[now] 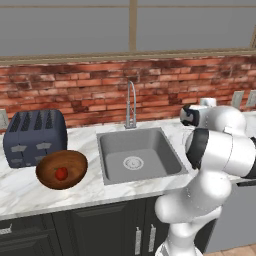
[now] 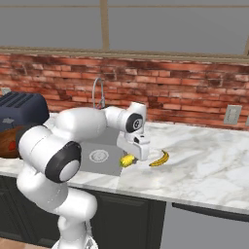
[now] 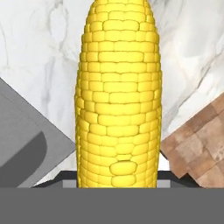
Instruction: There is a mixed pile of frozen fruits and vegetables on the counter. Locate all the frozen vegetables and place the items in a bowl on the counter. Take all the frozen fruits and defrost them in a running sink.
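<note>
My gripper is shut on the yellow corn cob, which hangs just above the white marble counter at the sink's right edge. In the hand view the corn cob runs straight up from between the jaws. A small curved yellow banana lies on the counter just right of the gripper. The dark-brown bowl stands left of the sink and holds a small red round item. No water is seen at the faucet.
A dark blue toaster stands behind the bowl at the far left. The brick wall runs behind the counter, with outlets at the right. The counter's front edge lies close under the gripper.
</note>
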Motion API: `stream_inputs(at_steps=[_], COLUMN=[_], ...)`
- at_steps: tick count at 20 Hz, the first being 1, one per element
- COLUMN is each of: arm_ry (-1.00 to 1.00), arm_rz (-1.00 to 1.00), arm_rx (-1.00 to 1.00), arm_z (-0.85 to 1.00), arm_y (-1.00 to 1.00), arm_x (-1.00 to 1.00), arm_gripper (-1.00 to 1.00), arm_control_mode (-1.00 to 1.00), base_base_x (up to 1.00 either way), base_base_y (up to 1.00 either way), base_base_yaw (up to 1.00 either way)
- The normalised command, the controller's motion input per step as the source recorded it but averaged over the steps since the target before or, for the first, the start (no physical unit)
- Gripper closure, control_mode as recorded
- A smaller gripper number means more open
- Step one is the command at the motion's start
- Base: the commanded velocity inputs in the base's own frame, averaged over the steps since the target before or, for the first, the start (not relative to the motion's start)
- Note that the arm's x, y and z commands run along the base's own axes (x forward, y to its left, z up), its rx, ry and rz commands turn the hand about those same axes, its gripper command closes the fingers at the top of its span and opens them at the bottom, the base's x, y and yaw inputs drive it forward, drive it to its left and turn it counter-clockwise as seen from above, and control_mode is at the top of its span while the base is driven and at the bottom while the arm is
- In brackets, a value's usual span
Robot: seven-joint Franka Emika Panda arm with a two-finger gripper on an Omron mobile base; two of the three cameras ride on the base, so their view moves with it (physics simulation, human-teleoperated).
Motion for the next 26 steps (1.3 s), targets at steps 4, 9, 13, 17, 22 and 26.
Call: stream_inputs(at_steps=[4,9,13,17,22,26], arm_ry=[-0.03,-0.05,-0.07,-0.06,-0.03,-0.01], arm_rz=[0.11,0.10,0.10,0.10,0.08,0.09], arm_rx=[-0.02,-0.03,-0.03,-0.02,-0.06,-0.06], arm_z=[0.09,0.09,0.07,0.04,-0.02,0.01], arm_y=[0.47,0.45,0.44,0.48,0.51,0.52], arm_x=[-0.08,-0.10,-0.10,-0.03,0.00,0.00], arm_gripper=[1.00,1.00,1.00,1.00,1.00,1.00], arm_control_mode=[-1.00,-1.00,-1.00,-1.00,-1.00,-1.00], base_base_x=[0.00,0.00,0.00,0.00,0.00,0.00], base_base_y=[0.00,0.00,0.00,0.00,0.00,0.00], base_base_yaw=[0.00,0.00,0.00,0.00,0.00,0.00])
